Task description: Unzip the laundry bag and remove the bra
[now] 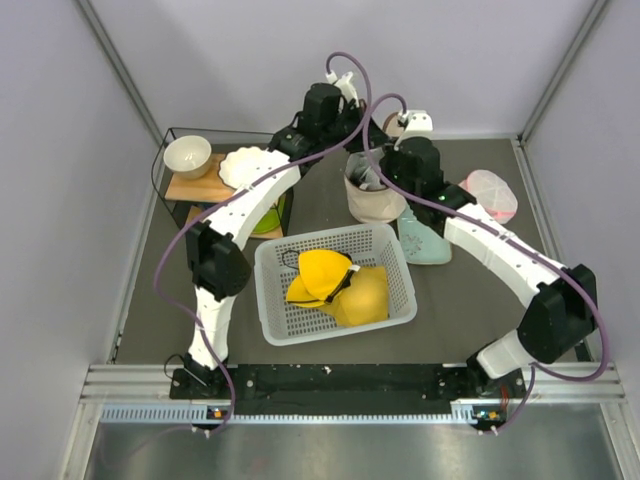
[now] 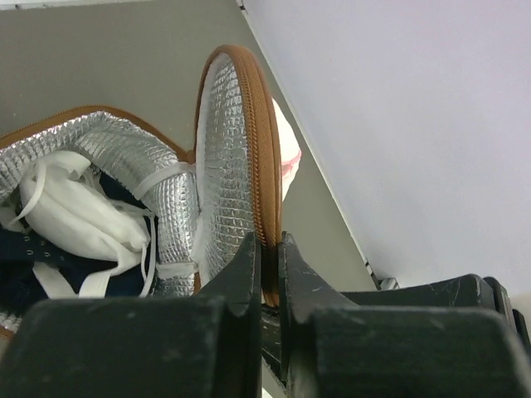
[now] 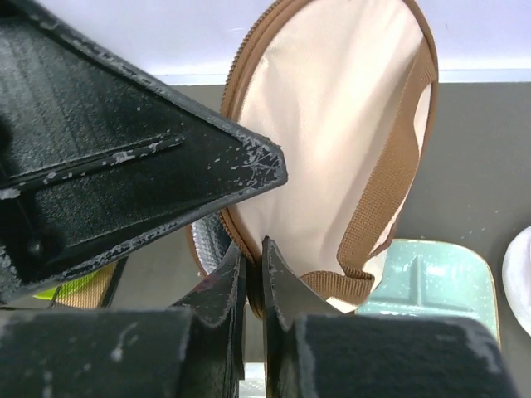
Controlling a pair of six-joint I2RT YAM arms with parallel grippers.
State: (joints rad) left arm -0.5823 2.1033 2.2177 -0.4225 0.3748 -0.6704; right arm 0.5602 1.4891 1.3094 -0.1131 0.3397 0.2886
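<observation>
The cream-beige laundry bag (image 1: 378,205) stands upright behind the basket, unzipped, with its round lid (image 2: 228,166) swung up to show a silver quilted lining. Inside it, the white bra lies on a dark navy cloth. My left gripper (image 2: 267,253) is shut on the lid's brown zipper rim. From the other side, my right gripper (image 3: 253,257) is shut on the same brown rim, below the lid's cream outer face (image 3: 332,124) and its brown strap (image 3: 390,191).
A white lattice basket (image 1: 268,290) holding a yellow padded garment (image 1: 345,290) sits in front of the bag. A teal tray (image 1: 425,245) and a pink-lidded container (image 1: 490,195) lie to the right. A shelf at left carries a bowl (image 1: 187,155) and a white plate (image 1: 245,165).
</observation>
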